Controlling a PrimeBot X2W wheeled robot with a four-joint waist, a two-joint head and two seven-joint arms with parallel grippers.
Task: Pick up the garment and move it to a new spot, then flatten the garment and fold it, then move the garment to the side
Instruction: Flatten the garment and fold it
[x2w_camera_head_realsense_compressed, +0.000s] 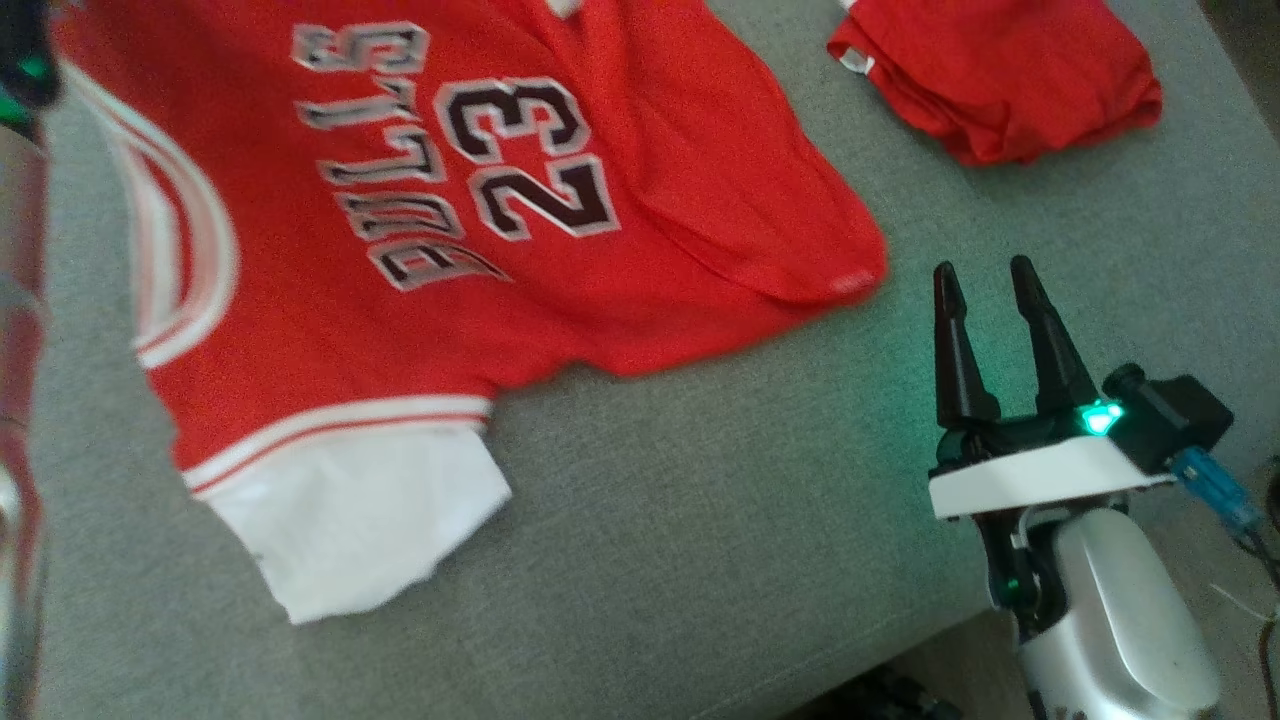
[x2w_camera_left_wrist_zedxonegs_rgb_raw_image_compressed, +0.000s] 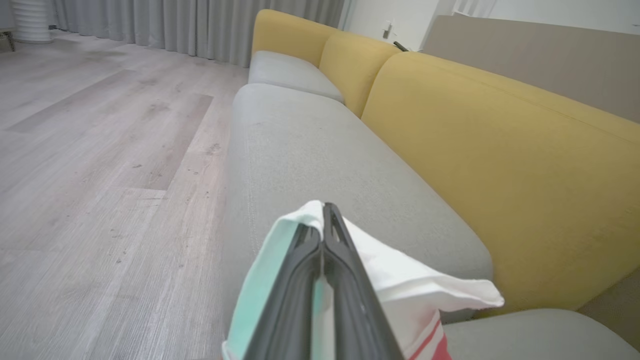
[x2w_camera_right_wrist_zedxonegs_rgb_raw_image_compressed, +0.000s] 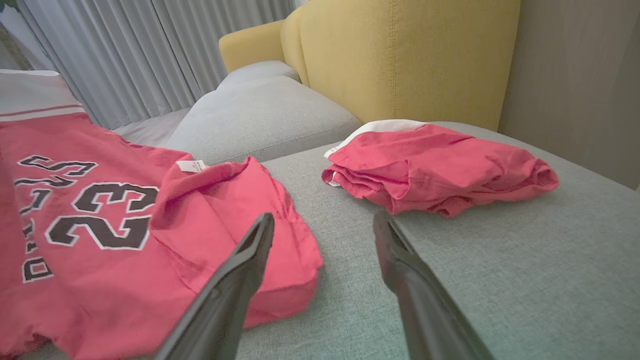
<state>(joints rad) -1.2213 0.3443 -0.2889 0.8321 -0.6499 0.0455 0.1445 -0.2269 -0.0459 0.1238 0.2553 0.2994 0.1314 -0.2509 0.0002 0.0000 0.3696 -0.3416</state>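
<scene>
— Right claw (x2w_camera_head_realsense_compressed: 984, 268)?
— Two long, dark, tapering fingers (x2w_camera_head_realsense_compressed: 958, 360) on a white plate (x2w_camera_head_realsense_compressed: 1040, 480); small green lamp (x2w_camera_head_realsense_compressed: 1100, 418) at the base.
— Behind that?
— Rounded silver-grey forearm (x2w_camera_head_realsense_compressed: 1120, 610), black box (x2w_camera_head_realsense_compressed: 1170, 410), blue plug (x2w_camera_head_realsense_compressed: 1215, 490) with thin cables (x2w_camera_head_realsense_compressed: 1255, 545).
— Left claw (x2w_camera_left_wrist_zedxonegs_rgb_raw_image_compressed: 326, 212)?
— Dark grey too, ridged along the inner edges.

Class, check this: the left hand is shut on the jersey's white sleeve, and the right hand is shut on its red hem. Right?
No. The right hand is open, holding nothing, above the cushion, as the right wrist view shows. The left hand does grip the white sleeve.
</scene>
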